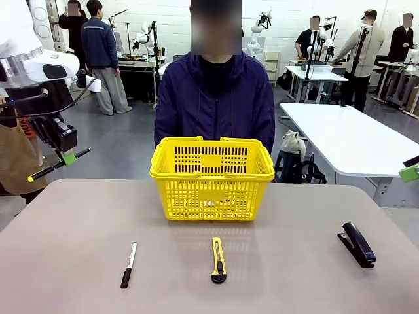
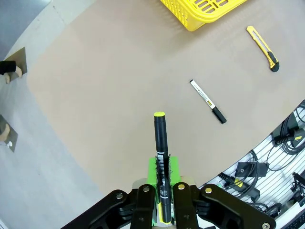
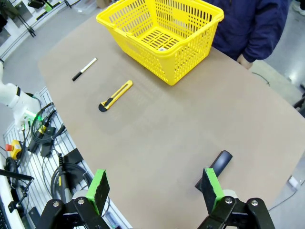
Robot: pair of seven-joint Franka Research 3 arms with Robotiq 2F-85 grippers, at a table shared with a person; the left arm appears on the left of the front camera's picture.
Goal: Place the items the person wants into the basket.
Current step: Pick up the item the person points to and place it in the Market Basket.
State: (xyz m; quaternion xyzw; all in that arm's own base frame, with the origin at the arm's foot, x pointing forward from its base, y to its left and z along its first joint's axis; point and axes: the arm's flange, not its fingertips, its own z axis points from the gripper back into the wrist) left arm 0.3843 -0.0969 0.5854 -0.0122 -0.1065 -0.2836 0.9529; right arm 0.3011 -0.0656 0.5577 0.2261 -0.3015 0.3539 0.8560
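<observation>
Left gripper (image 1: 65, 157): gripping the pen (image 2: 160, 143), hanging above the table (image 1: 65, 248).
Right gripper (image 3: 157, 188): gaping wide, hovering near the stapler (image 3: 220, 160).

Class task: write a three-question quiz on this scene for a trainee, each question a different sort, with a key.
1. True or false: the left gripper is shut on the pen.
2. Which thing lies on the table between the marker and the stapler? A. utility knife B. scissors C. glue stick
3. Fill in: the right gripper is ____ (open or shut).

Key: 1 true; 2 A; 3 open.
</observation>
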